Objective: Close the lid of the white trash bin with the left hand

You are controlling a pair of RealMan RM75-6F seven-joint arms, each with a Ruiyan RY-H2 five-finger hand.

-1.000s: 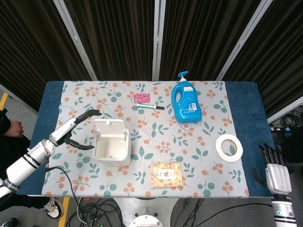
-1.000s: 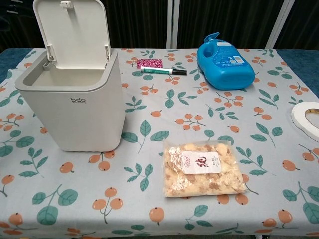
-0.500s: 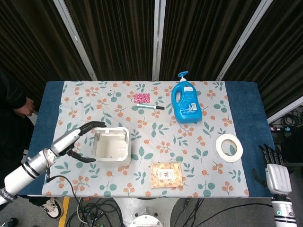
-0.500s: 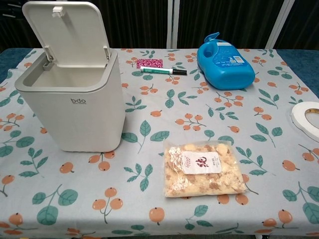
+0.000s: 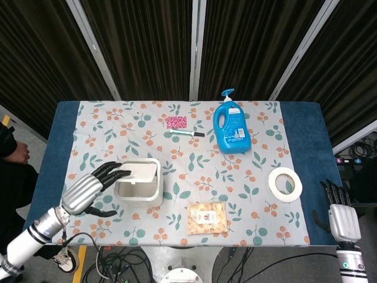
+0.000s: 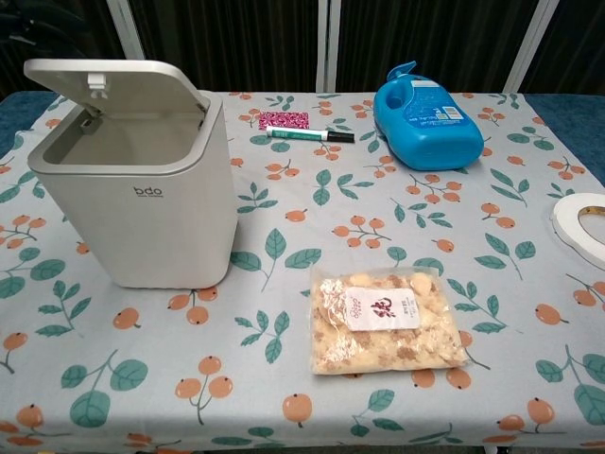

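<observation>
The white trash bin [image 5: 139, 188] [image 6: 142, 210] stands on the left half of the table. Its lid [image 6: 112, 79] [image 5: 139, 171] is tilted about halfway down over the opening, with a gap still showing at the front. My left hand [image 5: 88, 190] is just left of the bin in the head view, fingers spread, fingertips [image 5: 121, 172] at the lid's left edge; the chest view does not show it. My right hand [image 5: 340, 213] hangs off the table's right front corner, fingers straight, holding nothing.
A blue detergent bottle [image 5: 232, 126] [image 6: 423, 113] lies at the back right. A marker pen [image 5: 188, 134] and a pink patterned card [image 5: 176, 122] lie behind the bin. A snack bag [image 5: 207, 217] [image 6: 385, 319] lies in front, a tape roll [image 5: 285, 183] to the right.
The lid has swung from upright to about halfway down. My left hand moved forward and to the right, following the lid down. The right hand stayed put.
</observation>
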